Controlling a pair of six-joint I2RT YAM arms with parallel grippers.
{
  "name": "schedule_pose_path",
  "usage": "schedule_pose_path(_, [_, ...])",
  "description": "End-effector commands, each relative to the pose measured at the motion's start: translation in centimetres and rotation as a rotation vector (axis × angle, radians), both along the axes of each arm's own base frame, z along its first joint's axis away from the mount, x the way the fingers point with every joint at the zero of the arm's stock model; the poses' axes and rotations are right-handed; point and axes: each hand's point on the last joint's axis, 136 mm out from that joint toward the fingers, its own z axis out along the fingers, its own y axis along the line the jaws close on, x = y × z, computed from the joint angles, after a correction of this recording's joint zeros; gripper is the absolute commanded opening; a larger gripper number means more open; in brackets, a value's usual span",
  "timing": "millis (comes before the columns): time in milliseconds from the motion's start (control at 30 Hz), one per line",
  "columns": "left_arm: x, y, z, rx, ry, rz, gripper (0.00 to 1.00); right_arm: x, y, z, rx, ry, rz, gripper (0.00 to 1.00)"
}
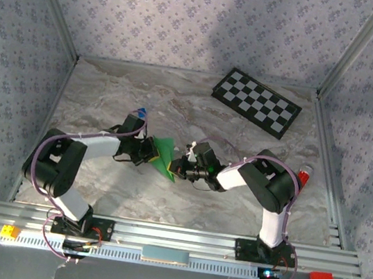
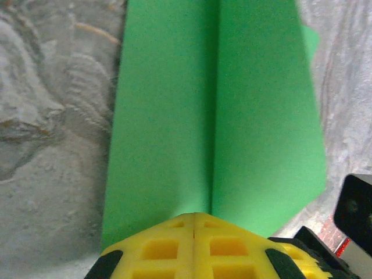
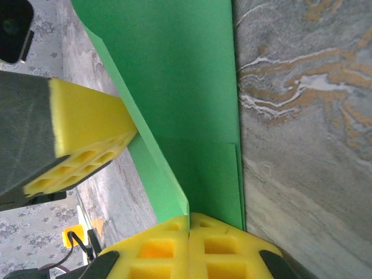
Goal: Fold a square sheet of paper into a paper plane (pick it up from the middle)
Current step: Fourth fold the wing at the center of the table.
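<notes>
The left tool (image 1: pixel 150 154) is fully closed, its two yellow pads (image 2: pixel 168 250) pressed flat together on the near edge of the green paper (image 2: pixel 174 104). In its wrist view the paper runs straight out ahead of the tips. One sharp crease runs down the middle, starting right at the seam between the pads.

The right tool (image 3: pixel 189 224) is likewise clamped tight and pinches another edge of the same paper, where a folded flap overlaps just ahead of its tips. To that tool's left, one pad of the left tool touches the paper's face, which is plain green.

From above, the paper stands between the two tool tips over the marbled worktop (image 1: pixel 143 98). Whether its lower edge touches the surface cannot be told. Well beyond both tools lies a black-and-white checkerboard (image 1: pixel 256 102).
</notes>
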Motion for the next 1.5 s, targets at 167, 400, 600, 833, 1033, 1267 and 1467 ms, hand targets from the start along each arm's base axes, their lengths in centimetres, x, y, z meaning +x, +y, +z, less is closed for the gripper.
schedule_pose_path(167, [-2.8,1.5,-3.0,0.056,0.114,0.017,0.0,-1.6,-2.7,-5.0,-0.178,0.089,-0.071,0.0])
schedule_pose_path(400, [-3.6,1.9,-3.3,0.069,0.128,0.026,0.0,-1.8,-2.6,-5.2,-0.175,0.093,-0.083,0.0])
schedule_pose_path(600, [-3.7,2.3,-3.2,0.079,0.122,0.035,0.0,-1.9,-2.7,-5.3,-0.177,0.095,-0.087,0.0])
schedule_pose_path(833, [-3.2,2.1,-2.4,0.077,0.093,0.028,0.0,-1.9,-2.6,-5.1,-0.17,0.094,-0.072,0.0])
schedule_pose_path(1033, [-3.0,1.9,-2.0,0.069,0.077,0.022,0.0,-1.9,-2.3,-4.4,-0.158,0.084,-0.063,0.0])
schedule_pose_path(1267, [-1.8,0.9,-0.3,0.022,0.001,-0.014,0.03,-2.0,-2.3,-5.2,-0.174,0.116,-0.045,0.0])
schedule_pose_path(1467, [-0.2,-0.3,3.4,-0.035,-0.135,-0.07,0.07,-2.1,-2.0,-5.0,-0.166,0.128,-0.021,0.0])
